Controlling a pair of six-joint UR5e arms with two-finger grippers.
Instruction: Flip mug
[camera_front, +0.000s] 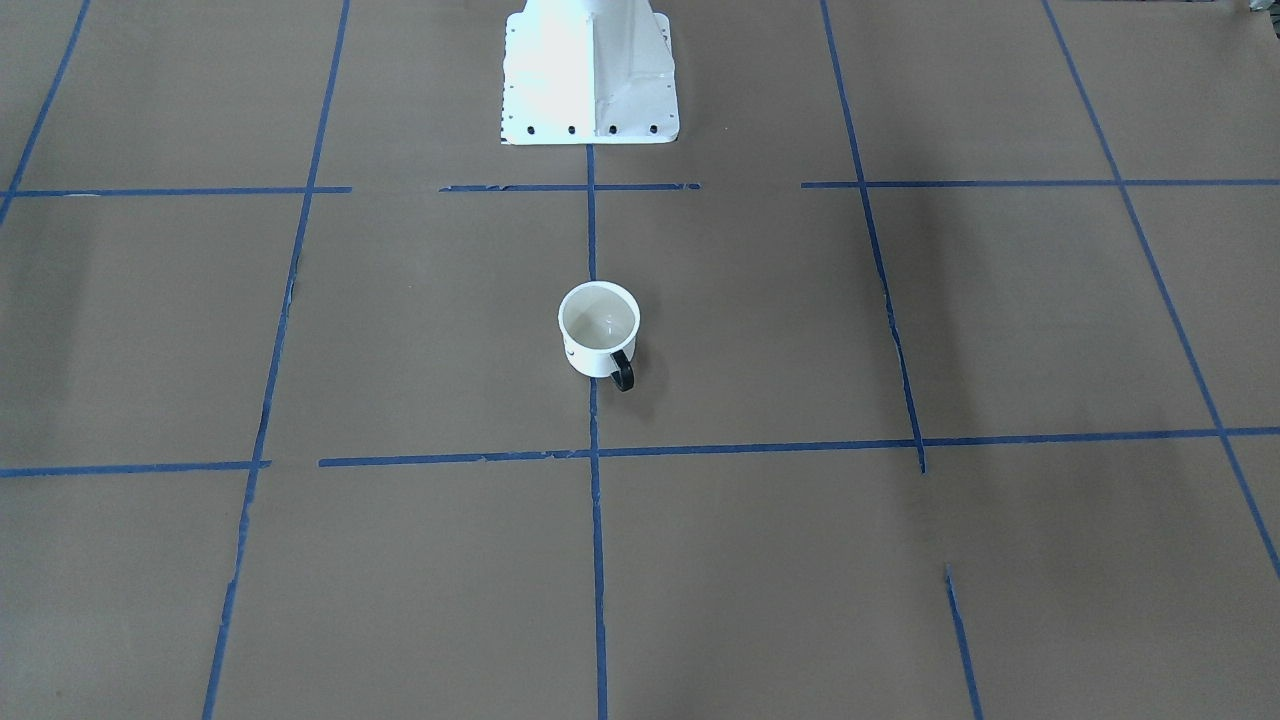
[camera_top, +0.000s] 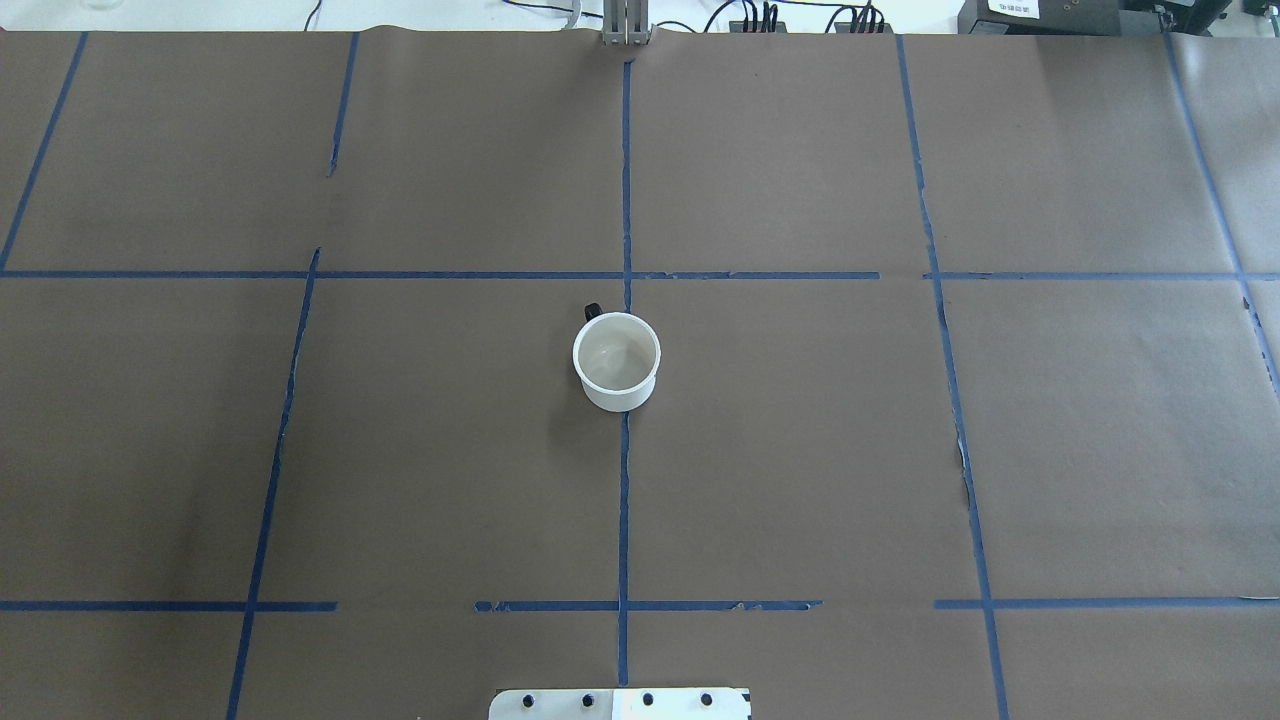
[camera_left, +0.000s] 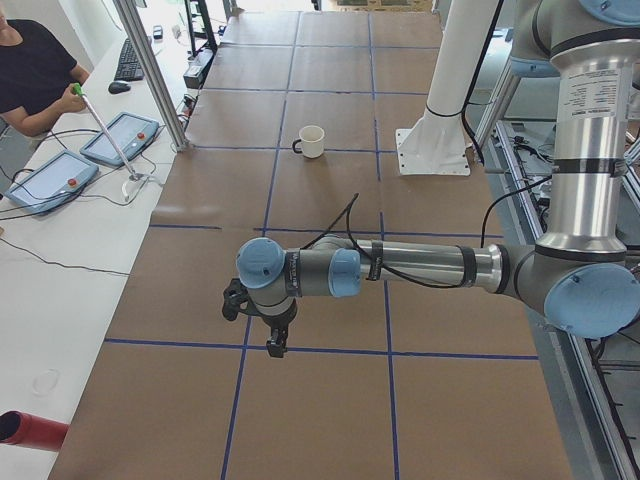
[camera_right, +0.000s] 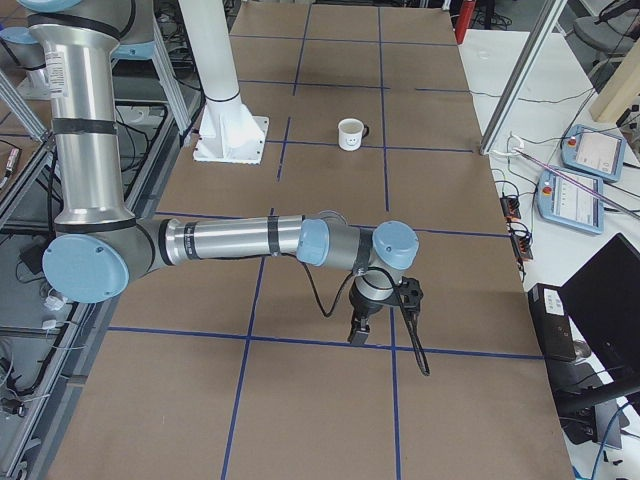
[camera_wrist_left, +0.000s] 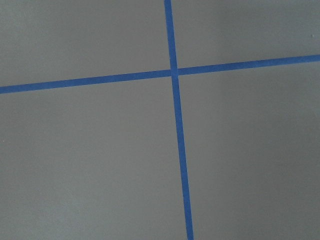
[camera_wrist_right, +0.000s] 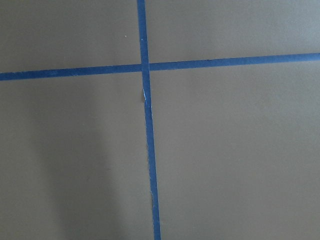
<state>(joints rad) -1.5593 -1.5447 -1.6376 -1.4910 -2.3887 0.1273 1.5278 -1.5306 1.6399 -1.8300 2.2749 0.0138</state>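
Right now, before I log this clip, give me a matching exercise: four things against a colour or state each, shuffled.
Things:
1. mug
2. mug handle
3. tape lines
4. left hand

Colour or state:
a. blue
b. hovering far from the mug
c. upright, mouth up
d. black

Pairs: 1-c, 2-d, 3-a, 4-b.

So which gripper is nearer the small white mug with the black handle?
Neither clearly: left gripper and right gripper hang about equally far from the mug, on opposite sides.
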